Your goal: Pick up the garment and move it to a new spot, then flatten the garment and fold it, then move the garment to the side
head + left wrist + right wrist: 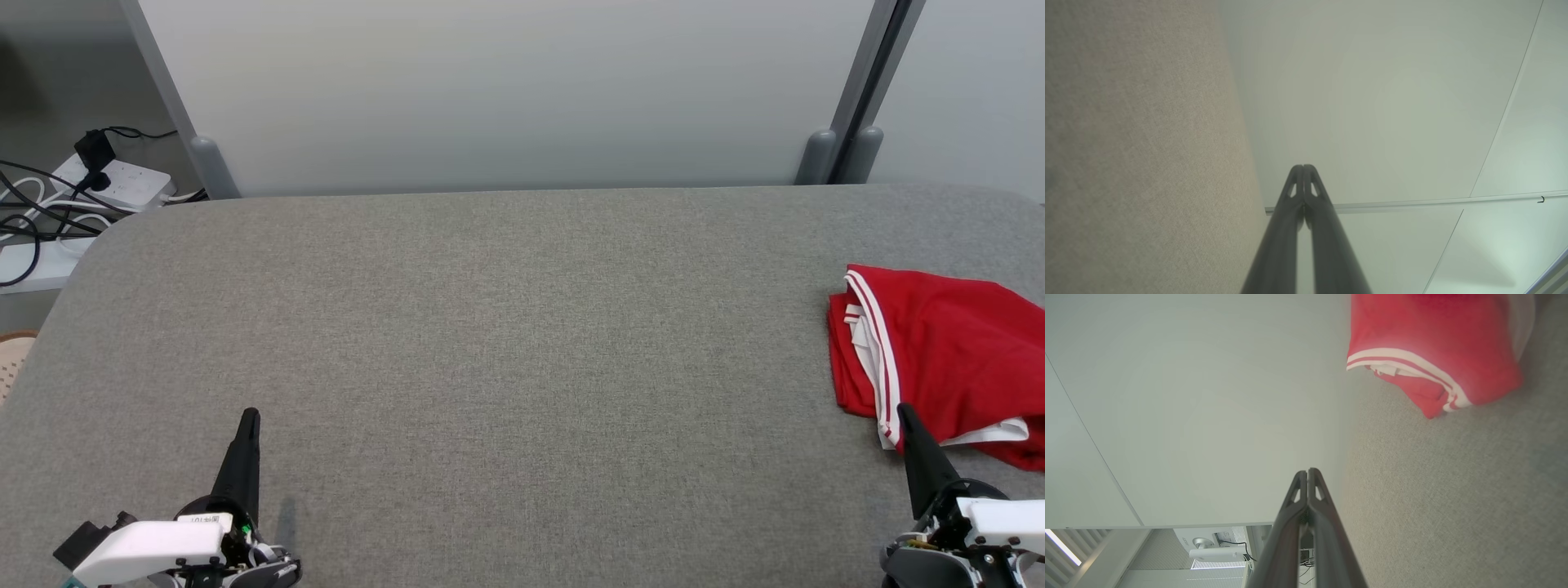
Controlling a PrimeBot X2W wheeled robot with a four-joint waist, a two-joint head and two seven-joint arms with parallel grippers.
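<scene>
The garment point(947, 359) is red with white stripes along its edge and lies folded at the right edge of the grey table point(506, 343). The right wrist view shows the same garment point(1433, 347) ahead, off to one side of the fingers. My right gripper point(904, 411) is shut and empty at the lower right, its tip in front of the garment's near edge; whether it touches the cloth I cannot tell. My left gripper point(250, 415) is shut and empty at the lower left, far from the garment. Both pairs of fingertips point(1303, 168) point(1307, 472) are pressed together.
A pale partition wall point(506, 90) with grey posts stands behind the table. A white power strip point(114, 184) with black cables lies beyond the table's far left corner. A woven seat edge point(12, 359) shows at the left.
</scene>
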